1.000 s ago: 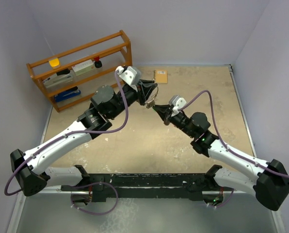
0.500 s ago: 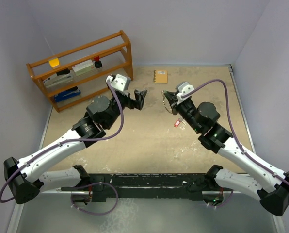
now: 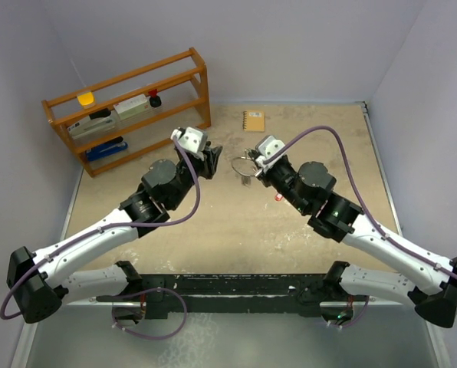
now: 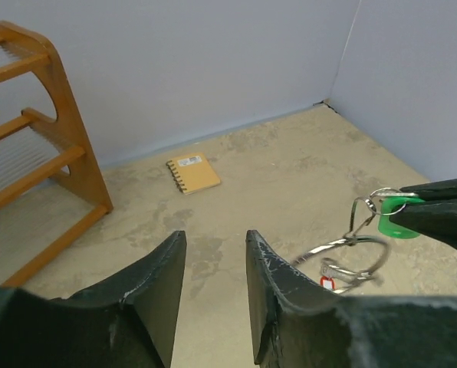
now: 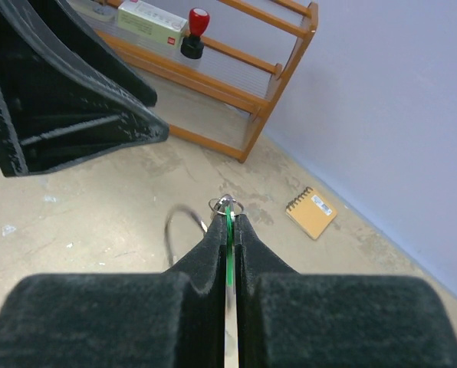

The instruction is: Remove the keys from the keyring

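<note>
Desk (image 3: 236, 230): tan, mottled and scuffed, with pale lilac-grey walls on three sides. At far left a wooden rack (image 3: 129, 107) stands against the wall, a blue stapler (image 3: 106, 148) on its low shelf. Left hand (image 4: 213, 249): jaws partly apart, nothing between them, facing the keyring (image 4: 332, 244). I see the keyring hanging in the air between the two hands, off the green-headed key (image 4: 393, 224). A tan notebook (image 3: 254, 120) lies by the far wall, well apart. Right hand (image 5: 228, 222) is clamped on the green-headed key. A red-headed key (image 3: 278, 196) lies on the desk just beside the right arm.
</note>
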Motion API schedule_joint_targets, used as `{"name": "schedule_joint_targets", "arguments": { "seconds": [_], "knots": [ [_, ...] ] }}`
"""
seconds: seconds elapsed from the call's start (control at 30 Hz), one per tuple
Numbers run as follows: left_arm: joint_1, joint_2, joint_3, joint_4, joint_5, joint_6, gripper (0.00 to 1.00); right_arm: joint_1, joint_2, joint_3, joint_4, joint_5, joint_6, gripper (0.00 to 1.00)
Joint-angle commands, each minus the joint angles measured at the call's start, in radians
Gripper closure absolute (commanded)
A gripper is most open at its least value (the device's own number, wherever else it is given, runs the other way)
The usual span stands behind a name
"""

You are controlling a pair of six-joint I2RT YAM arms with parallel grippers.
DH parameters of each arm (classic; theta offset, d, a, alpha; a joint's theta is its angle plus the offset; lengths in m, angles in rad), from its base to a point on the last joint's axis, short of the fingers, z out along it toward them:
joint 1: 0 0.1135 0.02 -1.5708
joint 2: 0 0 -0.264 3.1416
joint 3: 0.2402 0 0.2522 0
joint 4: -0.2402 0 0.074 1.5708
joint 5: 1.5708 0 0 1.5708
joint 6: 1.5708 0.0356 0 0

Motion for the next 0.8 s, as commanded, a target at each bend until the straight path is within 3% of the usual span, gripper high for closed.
{"name": "schedule_joint_targets", "arguments": {
  "seconds": [0.0, 0.03, 0.1, 0.13, 0.37, 0.77],
  "knots": [
    [-0.003, 0.004, -0.024, 0.112, 0.053, 0.018, 0.63, 0.041, 0.002, 0.066, 0.033, 0.091, -0.072, 1.00],
    [-0.003, 0.004, -0.038, 0.131, 0.076, 0.023, 0.58, 0.050, 0.005, 0.069, 0.033, 0.099, -0.080, 1.00],
    [-0.004, -0.001, -0.078, 0.191, 0.138, 0.038, 0.33, 0.062, 0.015, 0.074, 0.033, 0.114, -0.091, 1.00],
    [-0.004, -0.005, -0.098, 0.227, 0.165, 0.042, 0.30, 0.069, 0.019, 0.075, 0.034, 0.121, -0.095, 1.00],
    [-0.004, -0.059, -0.245, 0.447, 0.306, 0.087, 0.27, 0.084, 0.013, 0.067, 0.056, 0.134, -0.100, 1.00],
    [-0.004, -0.056, -0.338, 0.660, 0.331, 0.021, 0.28, 0.089, 0.009, 0.044, 0.081, 0.143, -0.091, 1.00]
  ]
}}
